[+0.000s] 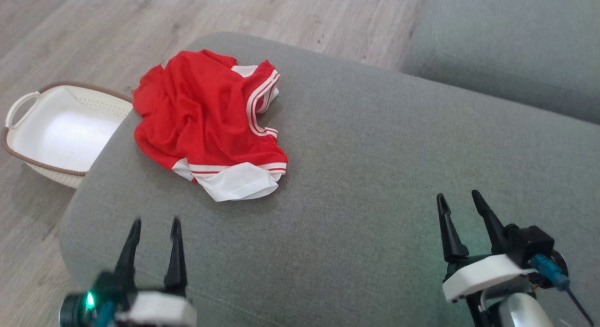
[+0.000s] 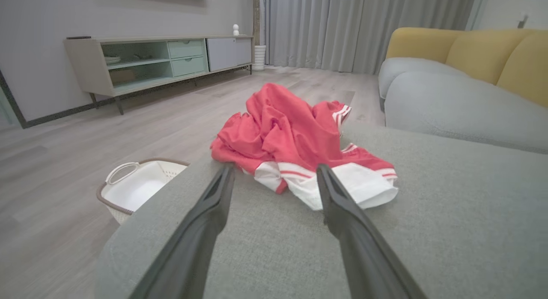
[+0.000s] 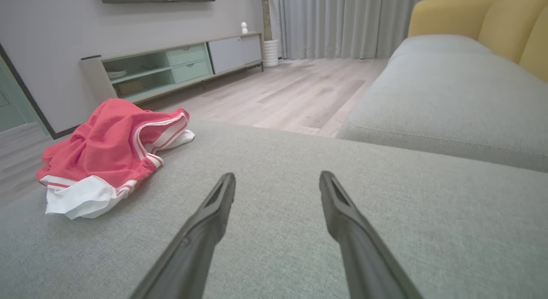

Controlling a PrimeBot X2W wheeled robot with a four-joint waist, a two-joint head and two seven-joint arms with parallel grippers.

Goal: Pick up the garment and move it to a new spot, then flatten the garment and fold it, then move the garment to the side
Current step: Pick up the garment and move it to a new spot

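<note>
The garment [image 1: 206, 116], red with white bands and a white striped trim, lies crumpled in a loose heap on the grey cushion [image 1: 375, 177], at that cushion's far left corner; its red edge reaches the cushion's rim and a white hem flap spreads flat toward the cushion's middle. Nothing holds it.

The left pincer [image 1: 156, 220] hangs over the near left part of the cushion, its two dark fingers parted by a moderate gap and gripping nothing; in the left wrist view the fingertips point at the white flap and stop just short of it, apart from the cloth. The right pincer [image 1: 458, 194] sits over the near right part of the cushion, well apart from the garment, fingers likewise spread and empty; in the right wrist view they point across bare grey fabric.

A white basket [image 1: 47, 170] with a brown rim and a loop handle stands on the wooden floor [image 1: 93, 27] just off the cushion's left side, partly hidden behind its edge. A second grey seat [image 1: 506, 46] lies beyond the cushion's far right, no floor showing between them; the left wrist view shows yellow backrests [image 2: 471, 50] above that seat. Past the cushion's far side, a low cabinet [image 2: 171, 59] stands against the wall; grey curtains [image 2: 342, 29] hang beyond it.
</note>
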